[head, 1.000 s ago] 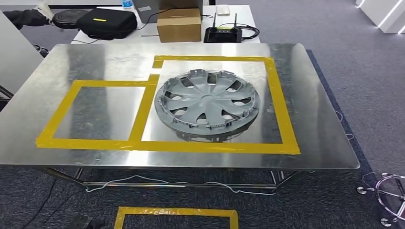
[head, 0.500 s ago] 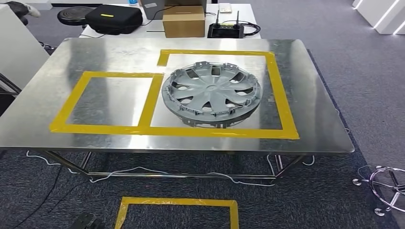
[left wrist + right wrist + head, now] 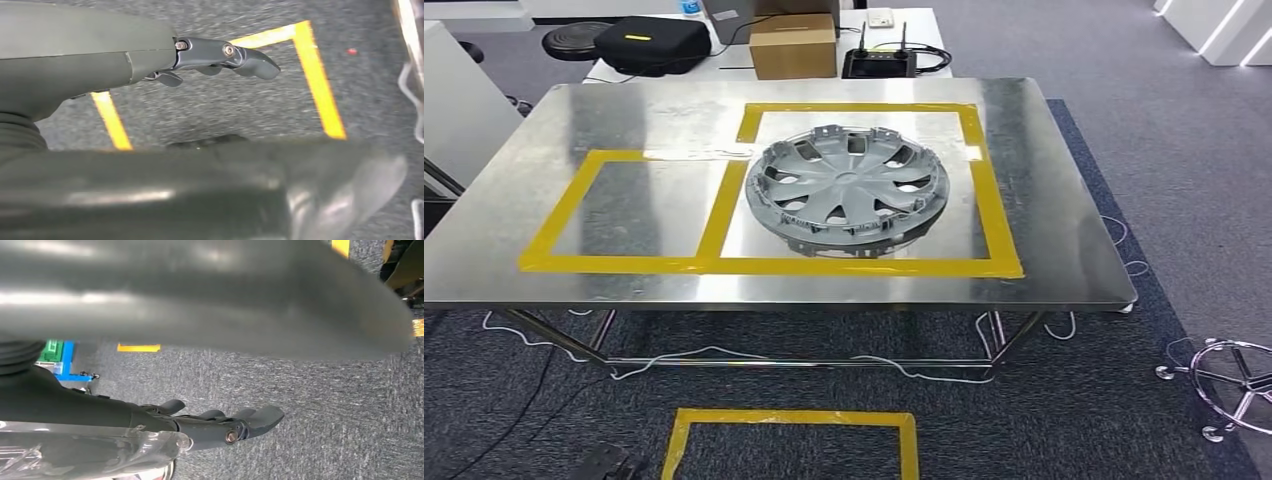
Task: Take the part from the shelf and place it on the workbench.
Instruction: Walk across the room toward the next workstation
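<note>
The part, a grey plastic wheel cover (image 3: pixel 847 193), lies flat on the steel workbench (image 3: pixel 1069 215), inside the larger yellow tape rectangle (image 3: pixel 992 200). A smaller taped square (image 3: pixel 552 228) to its left has nothing in it. Both arms hang low beside my body. My left hand (image 3: pixel 220 56) hangs over the grey carpet with its dark fingers (image 3: pixel 252 62) stretched out and nothing in them. My right hand (image 3: pixel 220 426) also hangs above the carpet, fingers (image 3: pixel 262 417) extended and holding nothing.
Behind the workbench a white table carries a cardboard box (image 3: pixel 793 46), a black case (image 3: pixel 652 44) and a controller (image 3: pixel 879 63). A yellow tape outline (image 3: pixel 789 418) marks the carpet before me. White cables (image 3: pixel 724 355) trail under the bench. A chrome chair base (image 3: pixel 1234 385) stands at right.
The whole picture has shifted: the bench now sits higher and smaller in the head view, so the camera has drawn back. The wheel cover stays in its taped rectangle.
</note>
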